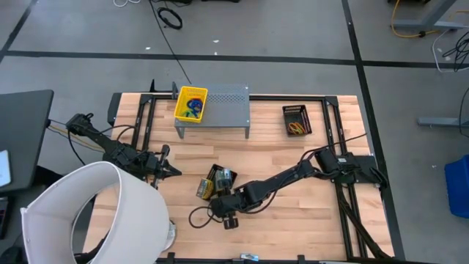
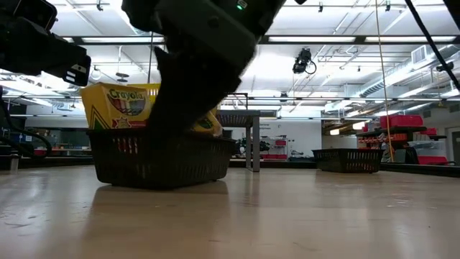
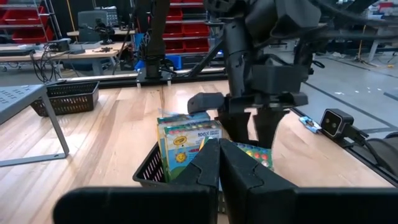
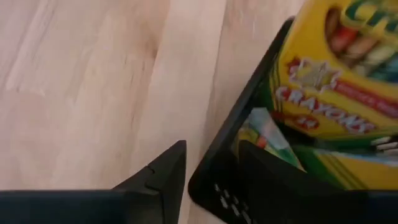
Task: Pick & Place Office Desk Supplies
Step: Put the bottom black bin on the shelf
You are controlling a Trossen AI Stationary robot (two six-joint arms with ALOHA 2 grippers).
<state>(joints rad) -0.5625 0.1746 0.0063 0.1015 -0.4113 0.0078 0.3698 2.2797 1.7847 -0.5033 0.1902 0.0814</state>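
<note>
A black mesh basket (image 1: pixel 215 183) (image 2: pixel 162 155) sits flat on the table's middle. It holds yellow-and-green crayon boxes (image 3: pixel 186 140) (image 4: pixel 336 93) standing upright and a multicoloured packet (image 3: pixel 255 154). My right gripper (image 1: pixel 222 198) (image 3: pixel 250 132) comes down from above at the basket's near corner and is open. One finger (image 4: pixel 161 177) stands outside the wall (image 4: pixel 239 140) and one finger (image 4: pixel 280 177) inside. My left gripper (image 1: pixel 170 171) (image 3: pixel 217 158) hovers left of the basket, shut and empty, pointing at it. My right gripper stands astride the basket's wall (image 4: pixel 217 171) near a corner, pointing down, one finger inside and one outside. I cannot tell whether either finger touches the wall. The basket rests flat on the table.
A grey riser (image 1: pixel 227 110) at the far edge carries a yellow basket (image 1: pixel 191 103) with blue and green loops. A second black basket (image 1: pixel 296 119) at far right holds orange and yellow loops. A big white cylinder (image 1: pixel 95 213) fills the near left corner. A cable loop (image 1: pixel 198 217) lies near the right gripper.
</note>
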